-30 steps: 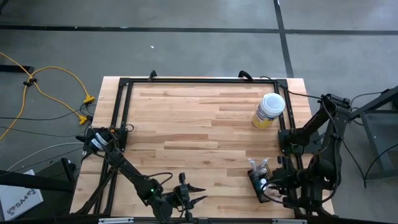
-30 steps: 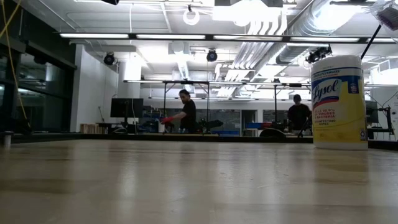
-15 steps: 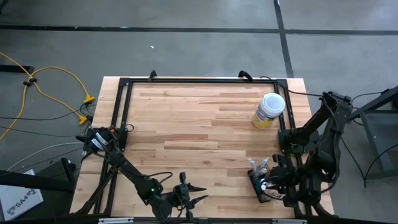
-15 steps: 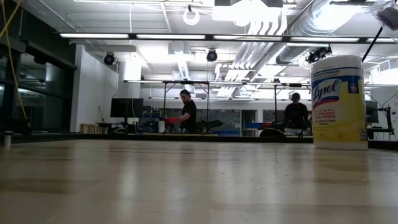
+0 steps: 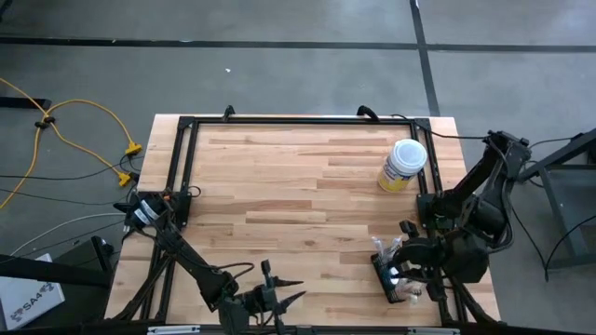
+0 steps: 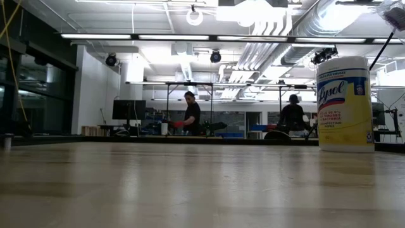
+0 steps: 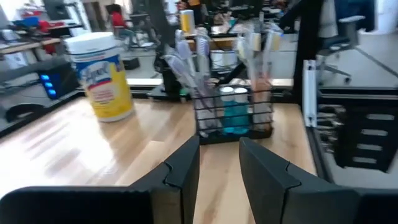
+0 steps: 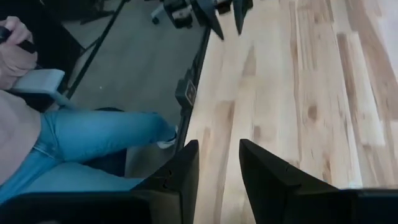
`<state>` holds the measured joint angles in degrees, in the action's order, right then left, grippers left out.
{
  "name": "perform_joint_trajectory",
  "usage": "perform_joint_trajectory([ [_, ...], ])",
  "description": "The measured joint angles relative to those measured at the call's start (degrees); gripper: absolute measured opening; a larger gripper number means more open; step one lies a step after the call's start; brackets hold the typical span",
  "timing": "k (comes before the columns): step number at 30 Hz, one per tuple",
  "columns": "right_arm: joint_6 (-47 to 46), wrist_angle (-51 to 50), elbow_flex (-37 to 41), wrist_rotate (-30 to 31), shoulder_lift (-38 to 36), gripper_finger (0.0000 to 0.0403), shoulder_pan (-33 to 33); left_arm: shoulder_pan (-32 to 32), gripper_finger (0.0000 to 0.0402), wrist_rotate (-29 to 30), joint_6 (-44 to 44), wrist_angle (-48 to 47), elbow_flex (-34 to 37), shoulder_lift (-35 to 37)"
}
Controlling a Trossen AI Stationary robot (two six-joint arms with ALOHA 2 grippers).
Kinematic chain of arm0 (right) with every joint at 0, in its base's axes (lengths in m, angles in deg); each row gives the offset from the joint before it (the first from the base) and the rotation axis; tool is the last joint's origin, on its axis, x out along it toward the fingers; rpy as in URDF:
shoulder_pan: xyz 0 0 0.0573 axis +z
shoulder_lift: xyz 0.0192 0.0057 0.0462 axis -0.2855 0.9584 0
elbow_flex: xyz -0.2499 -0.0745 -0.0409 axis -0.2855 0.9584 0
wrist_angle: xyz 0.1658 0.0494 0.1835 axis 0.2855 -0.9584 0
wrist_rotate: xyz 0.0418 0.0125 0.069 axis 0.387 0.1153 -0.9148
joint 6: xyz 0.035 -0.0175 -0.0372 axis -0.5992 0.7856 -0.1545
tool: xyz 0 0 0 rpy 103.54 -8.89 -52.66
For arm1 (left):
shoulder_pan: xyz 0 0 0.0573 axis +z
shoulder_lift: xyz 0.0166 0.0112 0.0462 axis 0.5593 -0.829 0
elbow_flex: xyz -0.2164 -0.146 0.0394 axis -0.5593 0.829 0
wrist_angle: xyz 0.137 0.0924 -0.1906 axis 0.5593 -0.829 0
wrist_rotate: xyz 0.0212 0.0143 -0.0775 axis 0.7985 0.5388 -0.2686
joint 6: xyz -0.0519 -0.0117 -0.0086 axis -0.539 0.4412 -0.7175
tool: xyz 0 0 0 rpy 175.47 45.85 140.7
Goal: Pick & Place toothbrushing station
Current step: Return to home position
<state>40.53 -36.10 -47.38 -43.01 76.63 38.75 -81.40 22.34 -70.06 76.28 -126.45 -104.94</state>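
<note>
The toothbrushing station (image 5: 391, 276), a small black wire-mesh basket holding toothbrushes, stands on its base near the table's near right corner; the left wrist view shows the basket (image 7: 233, 118) upright, straight ahead. My right gripper (image 5: 407, 249) hovers open just above it and points toward the table's left. My left gripper (image 5: 279, 300) stands open at the near edge, level, pointing toward the basket from well to its left. Neither has anything between its fingers (image 7: 186, 171) (image 8: 183, 168).
A yellow wipes canister (image 5: 402, 166) with a white lid stands upright at the far right, also in the low view (image 6: 345, 104). A black frame (image 5: 298, 120) runs along the table's edges. A seated person's leg in jeans (image 8: 93, 140) is beside the near edge.
My right gripper has risen and drawn a little toward the far edge over the basket, turning at the wrist. The basket has kept its place.
</note>
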Motion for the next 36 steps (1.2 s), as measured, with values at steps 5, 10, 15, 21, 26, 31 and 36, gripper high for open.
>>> perform_joint_trajectory([
  [5, 3.49, 2.8, 0.0, -0.01, -0.03, 0.0106, -0.39, -0.98, 0.0108, -4.22, 0.04, 0.0, 0.0, 0.0],
  [10, 3.63, 4.33, 0.0, -0.39, -0.03, 0.0106, -0.34, -1.75, 0.0108, -4.69, 0.0, 0.0, 0.0, 0.0],
  [15, 3.63, 4.37, 0.0, 2.72, -0.03, 0.0106, -0.39, -1.6, 0.0108, -4.4, 1.16, 0.12, 0.0, 0.0],
  [21, 3.5, 4.31, 0.0, 9.63, -0.35, 0.0106, -0.74, 0.65, 0.0108, -1.18, -3.48, 0.58, 0.02, 0.91],
  [26, 4.96, 3.84, 0.0, 8.48, -2.09, 0.0106, -5.57, 4.21, 0.0108, -2.81, -4.06, -7.65, 0.02, 5.25],
  [31, 9.81, 3.75, 0.0, 7.36, -4.33, 0.0106, -10.96, 9.11, 0.0108, -6.71, -7.6, -20.86, 0.1, 11.57],
  [36, 14.73, 3.89, 0.0, 3.53, -7.59, 0.0106, -15.79, 13.53, 0.0108, -4.4, -8.01, -29.82, 0.22, 16.94],
])
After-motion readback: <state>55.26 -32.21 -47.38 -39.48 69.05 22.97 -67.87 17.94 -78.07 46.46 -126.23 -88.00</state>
